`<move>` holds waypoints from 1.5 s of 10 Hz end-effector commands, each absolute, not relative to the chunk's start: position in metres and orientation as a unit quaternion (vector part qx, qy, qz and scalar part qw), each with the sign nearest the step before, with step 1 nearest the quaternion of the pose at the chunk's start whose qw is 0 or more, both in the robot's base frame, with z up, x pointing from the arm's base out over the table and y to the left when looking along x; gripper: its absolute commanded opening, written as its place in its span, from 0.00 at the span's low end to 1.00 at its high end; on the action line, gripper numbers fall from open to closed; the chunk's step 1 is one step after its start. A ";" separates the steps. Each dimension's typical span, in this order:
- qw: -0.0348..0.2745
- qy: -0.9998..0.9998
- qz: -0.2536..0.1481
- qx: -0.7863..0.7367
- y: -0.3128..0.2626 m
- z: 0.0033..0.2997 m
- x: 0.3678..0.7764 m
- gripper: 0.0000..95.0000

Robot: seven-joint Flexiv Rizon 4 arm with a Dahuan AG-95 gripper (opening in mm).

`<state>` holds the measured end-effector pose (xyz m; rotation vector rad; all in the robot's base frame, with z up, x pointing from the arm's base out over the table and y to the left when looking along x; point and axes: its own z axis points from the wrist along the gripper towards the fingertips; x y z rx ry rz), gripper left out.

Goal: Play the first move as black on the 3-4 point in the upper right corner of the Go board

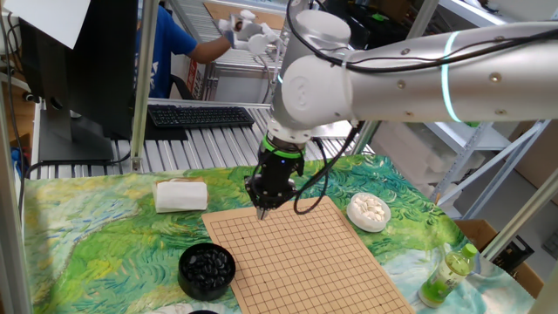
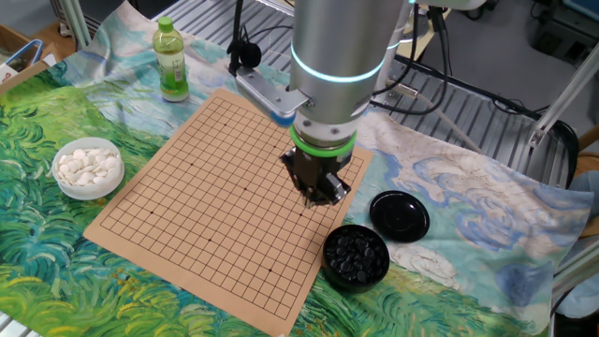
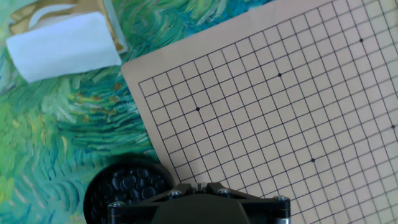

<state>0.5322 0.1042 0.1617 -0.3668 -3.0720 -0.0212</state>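
The tan Go board [image 1: 301, 257] [image 2: 211, 192] [image 3: 280, 118] lies on the patterned cloth, and I see no stone on any of its crossings. Glossy black stones fill a black bowl [image 1: 207, 267] [image 2: 356, 256] [image 3: 127, 185] beside the middle of one board edge. My gripper [image 1: 262, 210] [image 2: 316, 199] [image 3: 198, 185] hangs a little above the board near that edge, pointing down. Its fingers are shut together and I see no stone between them. The views show me the grid lines, so a 3-4 point can be counted from a corner.
A white bowl of white stones [image 1: 368, 211] [image 2: 87, 168] sits beside the board's opposite side. The black lid [image 2: 400, 214] lies next to the black bowl. A green bottle [image 1: 449, 273] [image 2: 170, 60] stands off one corner. A white folded pack [image 1: 181, 195] [image 3: 62, 43] lies off another.
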 end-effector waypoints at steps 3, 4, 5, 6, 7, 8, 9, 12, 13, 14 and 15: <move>0.021 -0.997 -0.004 -0.081 0.105 0.161 0.534 0.00; 0.016 -0.997 -0.007 -0.080 0.105 0.161 0.534 0.00; 0.015 -0.996 -0.024 -0.083 0.105 0.161 0.534 0.00; 0.012 -0.995 -0.045 -0.084 0.107 0.160 0.534 0.00; 0.013 -0.994 -0.060 -0.088 0.117 0.157 0.528 0.00; 0.015 -0.993 -0.064 -0.095 0.124 0.158 0.526 0.00; 0.017 -0.993 -0.065 -0.101 0.135 0.160 0.526 0.00; 0.019 -0.992 -0.060 -0.113 0.161 0.163 0.524 0.00; 0.014 -0.991 -0.062 -0.114 0.168 0.157 0.520 0.00; 0.009 -0.992 -0.062 -0.114 0.171 0.152 0.517 0.00; 0.007 -0.992 -0.062 -0.113 0.173 0.147 0.517 0.00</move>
